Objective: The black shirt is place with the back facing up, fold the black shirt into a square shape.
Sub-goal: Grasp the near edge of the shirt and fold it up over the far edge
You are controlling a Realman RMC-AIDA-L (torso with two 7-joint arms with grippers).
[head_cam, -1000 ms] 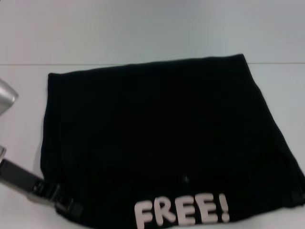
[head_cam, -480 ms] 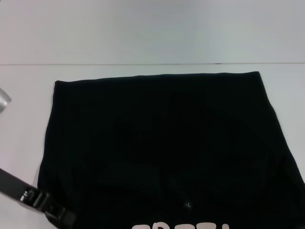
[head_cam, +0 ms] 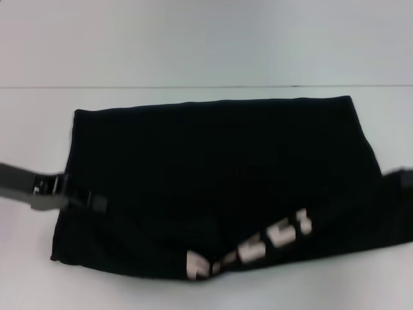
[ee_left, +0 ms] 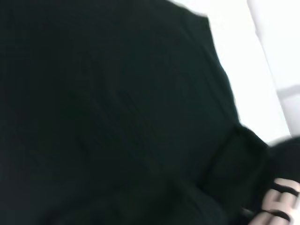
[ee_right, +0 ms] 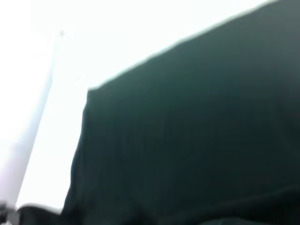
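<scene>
The black shirt lies on the white bench as a wide dark rectangle. Its near edge is lifted and rolled over toward the far side, so the cream lettering, which a second ago was flat and readable at the near hem and half a second ago had nearly left the picture, now runs crumpled and slanted along the raised fold.

The left gripper has come up from the near left corner and now sits at the shirt's left edge. Its fingers seem to be pinching the cloth, because the hem rises toward them, but the contact itself is dark. The right gripper shows only as a blurred dark shape at the shirt's right edge; I cannot tell the state of its fingers.

In my judgement the near half is being carried over the far half, a lengthwise fold that should leave the shirt as a long narrow strip.
</scene>
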